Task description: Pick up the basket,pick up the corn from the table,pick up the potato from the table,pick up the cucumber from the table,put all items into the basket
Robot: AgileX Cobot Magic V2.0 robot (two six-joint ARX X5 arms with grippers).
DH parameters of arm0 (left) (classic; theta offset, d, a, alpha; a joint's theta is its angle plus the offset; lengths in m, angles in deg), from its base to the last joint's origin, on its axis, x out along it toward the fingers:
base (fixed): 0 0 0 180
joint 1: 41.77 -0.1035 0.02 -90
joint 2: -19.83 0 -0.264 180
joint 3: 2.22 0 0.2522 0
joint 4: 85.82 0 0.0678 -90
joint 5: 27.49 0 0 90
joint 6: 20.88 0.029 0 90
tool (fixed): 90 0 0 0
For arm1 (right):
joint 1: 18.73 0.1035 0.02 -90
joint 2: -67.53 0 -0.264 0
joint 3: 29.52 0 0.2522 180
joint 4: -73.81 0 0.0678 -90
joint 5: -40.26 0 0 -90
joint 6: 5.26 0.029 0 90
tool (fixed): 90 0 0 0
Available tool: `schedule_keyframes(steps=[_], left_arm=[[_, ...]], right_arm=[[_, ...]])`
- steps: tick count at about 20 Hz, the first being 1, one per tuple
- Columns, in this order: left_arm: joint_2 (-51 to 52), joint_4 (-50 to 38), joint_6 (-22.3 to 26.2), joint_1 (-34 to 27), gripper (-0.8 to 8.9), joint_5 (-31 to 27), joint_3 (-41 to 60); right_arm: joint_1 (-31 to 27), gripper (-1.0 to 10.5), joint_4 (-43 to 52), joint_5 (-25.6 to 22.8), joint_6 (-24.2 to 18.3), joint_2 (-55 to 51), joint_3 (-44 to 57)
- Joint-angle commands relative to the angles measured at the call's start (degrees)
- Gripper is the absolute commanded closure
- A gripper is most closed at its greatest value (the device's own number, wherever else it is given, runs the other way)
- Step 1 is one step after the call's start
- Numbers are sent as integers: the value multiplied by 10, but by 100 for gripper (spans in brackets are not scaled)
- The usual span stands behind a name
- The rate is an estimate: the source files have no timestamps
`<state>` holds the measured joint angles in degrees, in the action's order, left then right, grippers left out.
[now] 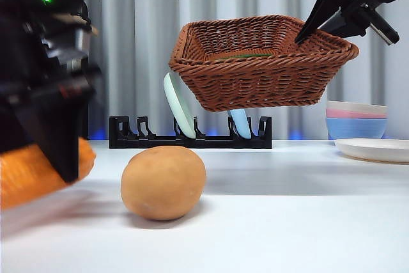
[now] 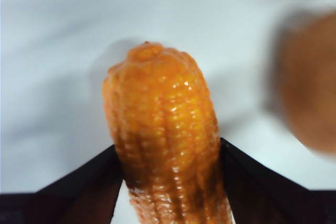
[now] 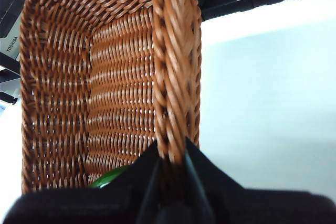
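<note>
Front view: left gripper (image 1: pixel 54 151) jaws clamp the corn (image 1: pixel 38 174) at nine o'clock; basket (image 1: pixel 262 62), rim pinched by right gripper (image 1: pixel 332 14), hangs toward two o'clock.

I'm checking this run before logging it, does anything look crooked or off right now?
Yes. The basket hangs tilted in the air, pinched by its rim by the right gripper, with the cucumber already inside. The left gripper clamps the corn low over the table; the potato lies untouched.
</note>
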<state>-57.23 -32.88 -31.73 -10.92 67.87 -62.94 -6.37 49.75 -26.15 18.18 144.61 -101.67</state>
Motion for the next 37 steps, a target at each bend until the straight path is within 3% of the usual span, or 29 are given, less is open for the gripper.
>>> schedule_keyframes(steps=[1,4,6,7,9,12,14,16,23,24,26,27,32,37], left_arm=[[38,95,107,-1,821,118,-46],[79,229,217,-1,821,310,-137],[97,215,235,0,821,369,-194],[99,183,225,2,821,370,-219],[98,70,160,3,821,323,-259],[92,-115,64,9,821,149,-262],[73,-168,64,11,821,58,-262],[42,-178,70,11,821,20,-262],[-75,-157,76,26,807,21,-262],[-76,-154,76,26,744,21,-262],[-75,-154,76,26,391,21,-262],[-75,-152,75,26,310,21,-262],[-54,-128,47,26,311,32,-264],[63,-47,46,26,311,38,-267]], right_arm=[[0,958,13,4,5,-3,-2],[1,958,13,4,5,-2,-2],[3,958,13,5,5,-3,-2],[7,958,13,5,5,-2,-2],[21,958,13,5,7,-3,-2],[50,958,13,4,7,-2,-2],[71,958,13,1,7,-2,-2],[87,958,13,1,7,-2,-2],[106,958,13,-1,8,-2,-2],[106,958,13,-1,8,-2,-2],[106,958,13,-1,12,-2,-2],[106,958,13,-1,12,-2,-2],[105,958,13,-16,18,-2,-2],[83,958,19,-29,18,-2,-2]])
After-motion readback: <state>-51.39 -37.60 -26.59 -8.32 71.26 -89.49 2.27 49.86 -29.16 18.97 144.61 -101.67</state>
